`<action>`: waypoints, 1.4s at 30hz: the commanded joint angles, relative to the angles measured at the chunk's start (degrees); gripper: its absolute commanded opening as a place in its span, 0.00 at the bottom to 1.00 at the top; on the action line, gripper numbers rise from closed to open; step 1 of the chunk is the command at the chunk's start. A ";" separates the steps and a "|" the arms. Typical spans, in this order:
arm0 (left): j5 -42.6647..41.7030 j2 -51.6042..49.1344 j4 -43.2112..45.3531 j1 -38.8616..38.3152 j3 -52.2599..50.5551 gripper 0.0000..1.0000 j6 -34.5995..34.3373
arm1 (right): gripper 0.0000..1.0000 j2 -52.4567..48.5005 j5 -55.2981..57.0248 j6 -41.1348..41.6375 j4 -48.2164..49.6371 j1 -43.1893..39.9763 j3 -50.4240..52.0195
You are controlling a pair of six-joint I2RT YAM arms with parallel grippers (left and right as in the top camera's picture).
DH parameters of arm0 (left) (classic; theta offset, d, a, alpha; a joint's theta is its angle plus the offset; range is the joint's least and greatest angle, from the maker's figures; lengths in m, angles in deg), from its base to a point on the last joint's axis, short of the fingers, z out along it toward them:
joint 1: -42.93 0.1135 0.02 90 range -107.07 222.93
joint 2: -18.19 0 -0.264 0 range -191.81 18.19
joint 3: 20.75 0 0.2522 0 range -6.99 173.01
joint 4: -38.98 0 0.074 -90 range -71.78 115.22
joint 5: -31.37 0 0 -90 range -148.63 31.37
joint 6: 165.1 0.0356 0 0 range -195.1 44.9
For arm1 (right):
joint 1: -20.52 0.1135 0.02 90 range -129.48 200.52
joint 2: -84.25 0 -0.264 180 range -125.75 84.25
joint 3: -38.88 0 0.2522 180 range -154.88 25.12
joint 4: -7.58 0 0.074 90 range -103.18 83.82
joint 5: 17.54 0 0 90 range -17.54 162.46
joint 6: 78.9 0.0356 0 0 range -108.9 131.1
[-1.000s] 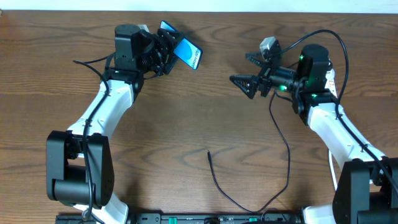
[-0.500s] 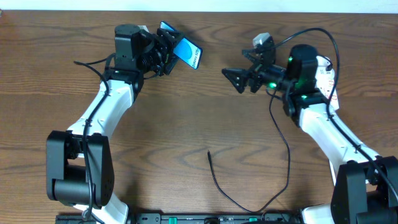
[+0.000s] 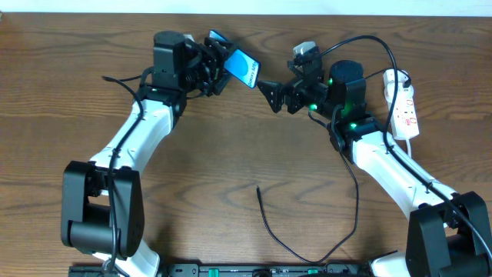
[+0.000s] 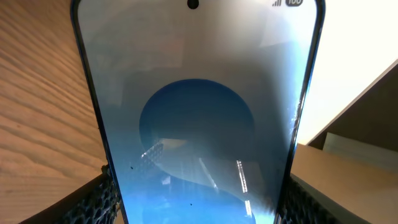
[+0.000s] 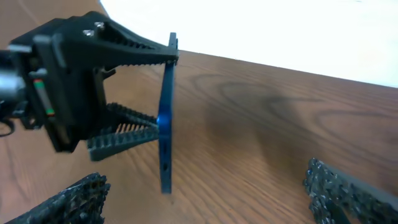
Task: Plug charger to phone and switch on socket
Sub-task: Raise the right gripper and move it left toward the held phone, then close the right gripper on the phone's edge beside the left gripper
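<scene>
Two arms meet near the far edge of the wooden table (image 3: 231, 154) in the overhead view. The left gripper (image 3: 224, 65) is clamped on the phone (image 3: 244, 69), which tilts with its blue screen toward the right arm. The right gripper (image 3: 275, 78) hangs just beside the phone's free end, spread wide and holding nothing. The socket (image 3: 404, 104) lies at the far right, beyond the right arm. The charger (image 3: 269, 227) curls on the near middle of the table, its loose end well apart from both grippers. From the left wrist, the phone (image 4: 199, 124) fills the frame screen-up, and its edges sit between the two ribbed black fingers (image 4: 99, 199) at the lower corners. From the right wrist, the phone (image 5: 166, 112) appears edge-on and upright, pinched at its sides by the left gripper's fingers; whether its lower end touches the wood cannot be told. The right gripper's own fingertips (image 5: 68, 199) stand far apart at the bottom corners, with the phone ahead between them but untouched.
</scene>
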State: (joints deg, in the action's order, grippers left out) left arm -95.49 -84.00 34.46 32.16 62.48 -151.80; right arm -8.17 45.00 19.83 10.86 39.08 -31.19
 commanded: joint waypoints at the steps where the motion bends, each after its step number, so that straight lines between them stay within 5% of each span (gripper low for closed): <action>1: 0.04 2.05 0.76 -0.94 1.31 0.07 -0.57 | 0.99 -1.16 1.44 1.79 0.20 0.28 -1.29; 24: 0.07 2.08 0.79 -7.69 1.31 0.07 -5.75 | 0.95 -4.17 1.42 6.08 1.92 0.28 -1.29; 42: 0.50 2.05 2.49 -10.23 1.31 0.07 -6.69 | 0.67 -4.17 -0.55 6.05 1.88 0.87 -1.29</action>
State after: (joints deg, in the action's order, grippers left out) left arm -94.46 -84.00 35.86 22.24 62.48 -157.84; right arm -12.04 45.06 25.79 12.70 39.08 -31.21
